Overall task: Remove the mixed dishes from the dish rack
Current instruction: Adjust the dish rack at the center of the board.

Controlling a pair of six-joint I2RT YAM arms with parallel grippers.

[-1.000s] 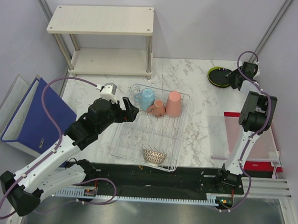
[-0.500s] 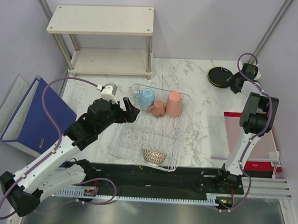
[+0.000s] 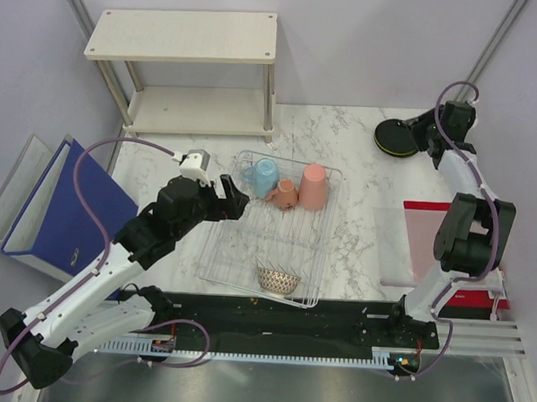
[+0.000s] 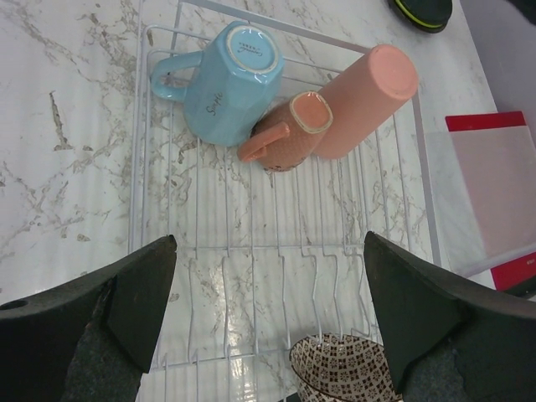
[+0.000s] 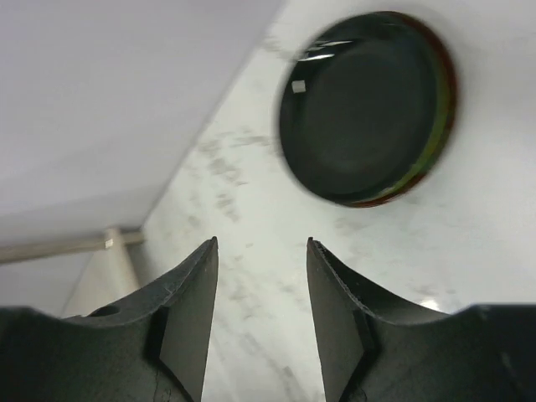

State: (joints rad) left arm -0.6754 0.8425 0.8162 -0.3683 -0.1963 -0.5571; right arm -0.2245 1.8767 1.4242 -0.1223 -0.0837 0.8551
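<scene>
Hanging wide open above the dish rack [image 3: 280,247], your left end effector [image 4: 270,239] faces the blue cup [image 4: 230,79]: probably slick, grip its handle.

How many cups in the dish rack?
3, all at the far end of the dish rack: light blue mug leftmost, small salmon mug in the middle, tall salmon cup rightmost. None seem hidden.

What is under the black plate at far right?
Beneath the black plate, rims of a lime green plate and a red-brown plate show; their faces are covered.
</scene>
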